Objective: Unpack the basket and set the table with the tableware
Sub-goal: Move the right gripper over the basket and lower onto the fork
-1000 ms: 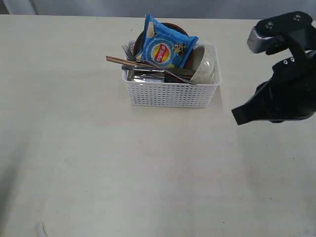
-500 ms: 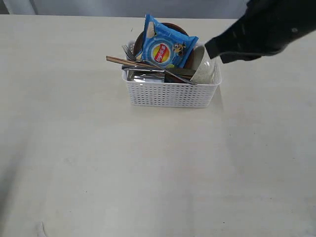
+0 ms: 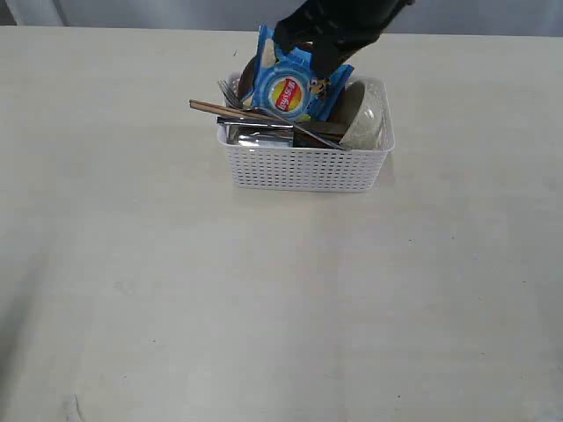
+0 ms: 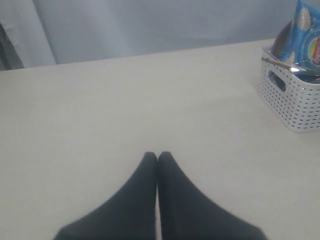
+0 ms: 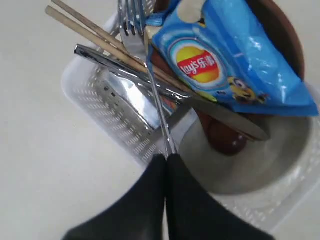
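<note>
Right gripper swings in from right, now over basket on table, my fingers together above fork handle (nothing held). Left gripper pinched closed, idle. Tableware all inside; unpacking not begun.

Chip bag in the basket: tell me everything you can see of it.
The chip bag is glossy blue film with a red-and-yellow logo and a yellow cartoon figure. It stands tilted in the basket, sticking up above the rim. It leans against the brown plate behind it, with the bowl beside it. Knife and fork cross in front of its lower part. The right pincer, shut, is not holding it.
</note>
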Available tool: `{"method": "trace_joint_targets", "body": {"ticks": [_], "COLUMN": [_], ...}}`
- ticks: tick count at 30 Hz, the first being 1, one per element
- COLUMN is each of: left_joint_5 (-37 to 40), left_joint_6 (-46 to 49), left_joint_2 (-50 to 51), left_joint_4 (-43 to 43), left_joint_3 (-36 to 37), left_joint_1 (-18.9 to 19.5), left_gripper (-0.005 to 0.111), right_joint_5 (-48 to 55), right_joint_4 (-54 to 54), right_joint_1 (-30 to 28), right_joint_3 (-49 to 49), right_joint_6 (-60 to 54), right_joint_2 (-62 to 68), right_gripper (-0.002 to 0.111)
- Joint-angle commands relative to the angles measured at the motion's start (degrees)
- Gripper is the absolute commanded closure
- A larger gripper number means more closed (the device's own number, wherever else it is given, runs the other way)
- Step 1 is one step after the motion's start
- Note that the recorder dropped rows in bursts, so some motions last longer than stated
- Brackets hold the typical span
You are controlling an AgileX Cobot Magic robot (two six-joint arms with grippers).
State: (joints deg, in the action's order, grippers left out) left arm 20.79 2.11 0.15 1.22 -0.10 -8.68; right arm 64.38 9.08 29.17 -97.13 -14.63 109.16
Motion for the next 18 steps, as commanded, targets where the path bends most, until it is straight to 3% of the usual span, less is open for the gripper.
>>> {"method": "trace_joint_targets", "body": {"ticks": [1, 3, 6, 18], "left_joint_5": [-0.2, -0.2, -0.2, -0.2], "left_joint_6": [-0.2, -0.2, -0.2, -0.2], "left_joint_2": [-0.2, -0.2, -0.2, -0.2], "left_joint_4": [0.3, 0.3, 0.3, 0.3], "left_joint_3": [0.1, 0.1, 0.1, 0.1], "left_joint_1": [0.1, 0.1, 0.1, 0.1], "left_gripper": [0.107, 0.107, 0.107, 0.107], "right_joint_5": [4.2, 5.6, 5.6, 4.9], "right_joint_4": [0.0, 0.0, 0.0, 0.0], "right_joint_1": [0.5, 0.5, 0.5, 2.1], "right_joint_3": [-6.6, -8.5, -10.4, -11.7], "right_joint_6": [-0.7, -0.7, -0.8, -2.7], "right_joint_2": [6.5, 8.9, 11.2, 15.7], "right_gripper": [0.09, 0.076, 0.066, 0.066]}}
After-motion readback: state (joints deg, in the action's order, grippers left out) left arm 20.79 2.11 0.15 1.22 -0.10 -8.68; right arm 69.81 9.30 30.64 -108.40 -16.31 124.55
